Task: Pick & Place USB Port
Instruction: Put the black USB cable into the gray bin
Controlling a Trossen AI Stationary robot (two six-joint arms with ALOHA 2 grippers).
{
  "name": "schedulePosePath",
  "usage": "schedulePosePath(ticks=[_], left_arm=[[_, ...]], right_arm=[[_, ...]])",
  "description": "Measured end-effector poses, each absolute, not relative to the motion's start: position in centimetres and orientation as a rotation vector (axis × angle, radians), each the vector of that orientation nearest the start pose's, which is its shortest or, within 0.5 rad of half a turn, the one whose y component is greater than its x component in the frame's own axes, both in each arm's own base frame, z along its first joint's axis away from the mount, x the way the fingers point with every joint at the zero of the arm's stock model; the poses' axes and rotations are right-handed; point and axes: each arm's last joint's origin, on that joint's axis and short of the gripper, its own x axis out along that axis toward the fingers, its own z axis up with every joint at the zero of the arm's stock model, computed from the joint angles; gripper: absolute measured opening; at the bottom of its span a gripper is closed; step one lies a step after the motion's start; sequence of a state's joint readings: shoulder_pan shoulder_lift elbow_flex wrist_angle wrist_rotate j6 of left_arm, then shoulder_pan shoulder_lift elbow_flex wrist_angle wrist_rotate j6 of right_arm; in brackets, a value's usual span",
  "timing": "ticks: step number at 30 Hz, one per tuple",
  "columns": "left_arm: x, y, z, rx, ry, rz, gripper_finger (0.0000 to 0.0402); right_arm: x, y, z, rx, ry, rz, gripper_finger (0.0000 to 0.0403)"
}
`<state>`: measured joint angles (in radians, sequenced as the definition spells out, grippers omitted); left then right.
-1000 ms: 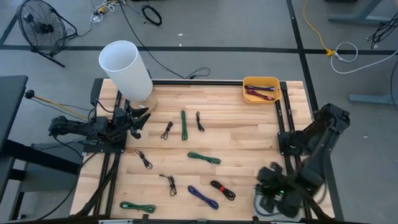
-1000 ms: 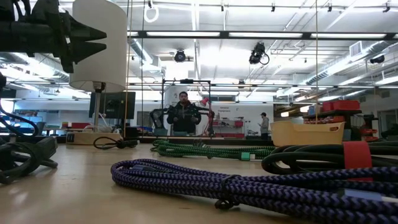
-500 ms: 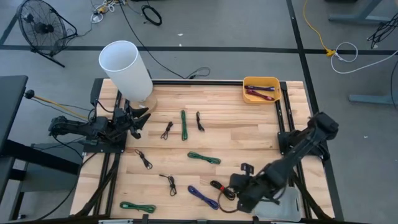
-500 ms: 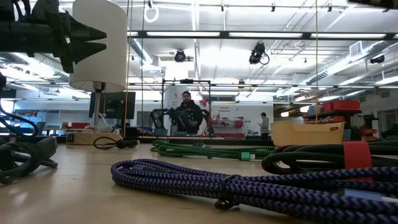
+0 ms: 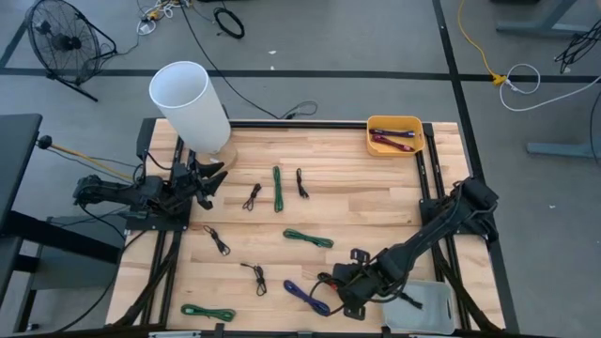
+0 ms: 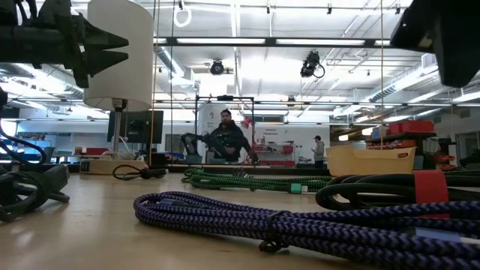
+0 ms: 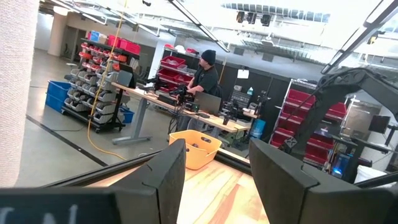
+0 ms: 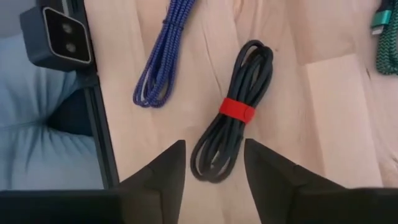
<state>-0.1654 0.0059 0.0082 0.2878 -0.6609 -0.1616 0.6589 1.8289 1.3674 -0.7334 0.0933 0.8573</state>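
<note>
High view: the right gripper (image 5: 346,293) hangs over the table's (image 5: 376,202) near edge, right above the black cable with a red band (image 5: 331,282); the purple cable (image 5: 308,298) lies just beside it; the left gripper (image 5: 208,178) waits by the white cylinder (image 5: 191,103), fingers part open; low view: the purple cable (image 6: 300,221) fills the foreground; right wrist view: the black cable (image 8: 233,112) lies between and just ahead of the parted fingers (image 8: 155,177), untouched.
</note>
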Motion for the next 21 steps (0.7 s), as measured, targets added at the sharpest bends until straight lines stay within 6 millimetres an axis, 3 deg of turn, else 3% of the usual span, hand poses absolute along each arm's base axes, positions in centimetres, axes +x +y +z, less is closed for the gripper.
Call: schedulePosePath(ticks=[21], left_arm=[[8.9,0.3,19.1,-0.274,-0.307,0.47,0.0181]], right_arm=[[31.7,21.7,16.6,0.293,1.322,-0.061,0.0187]])
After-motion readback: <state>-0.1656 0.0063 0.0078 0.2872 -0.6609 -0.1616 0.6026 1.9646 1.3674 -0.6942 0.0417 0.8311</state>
